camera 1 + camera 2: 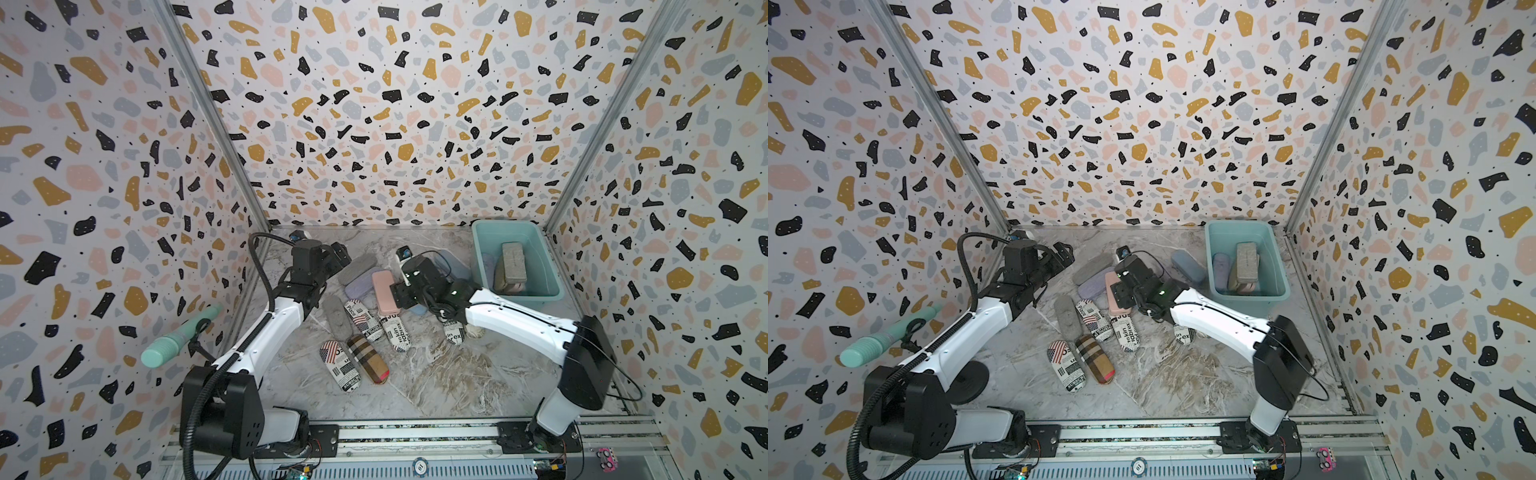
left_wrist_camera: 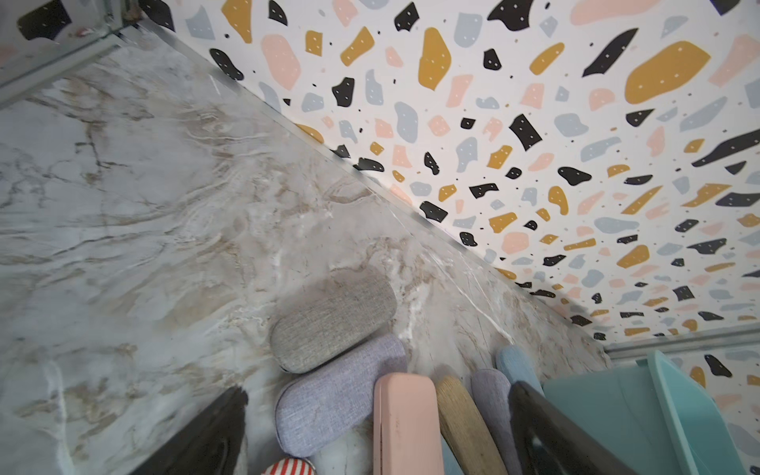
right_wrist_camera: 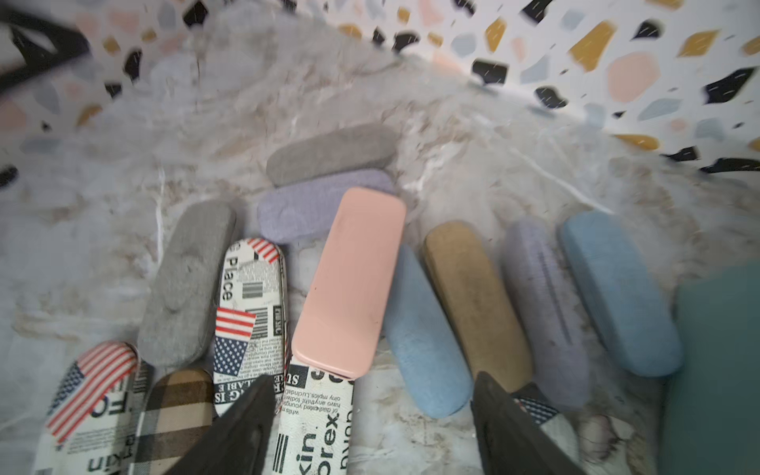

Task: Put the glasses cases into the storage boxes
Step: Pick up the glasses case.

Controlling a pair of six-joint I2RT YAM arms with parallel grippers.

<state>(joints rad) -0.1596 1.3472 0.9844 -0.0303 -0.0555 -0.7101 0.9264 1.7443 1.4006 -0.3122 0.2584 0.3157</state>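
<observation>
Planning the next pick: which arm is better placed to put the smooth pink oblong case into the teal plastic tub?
Right. The open right gripper hangs over the smooth pink oblong case, and the teal plastic tub stands on its side; the left gripper is farther from it.

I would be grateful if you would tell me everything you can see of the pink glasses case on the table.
The pink glasses case is a flat oblong with rounded corners, smooth and matte like hard plastic, closed, with a seam round one end. It sits in the pile, propped rather than flat: one end rests on a lilac case, the other on a newspaper-print case. A blue case lies along one long side. Nothing grips it.
</observation>
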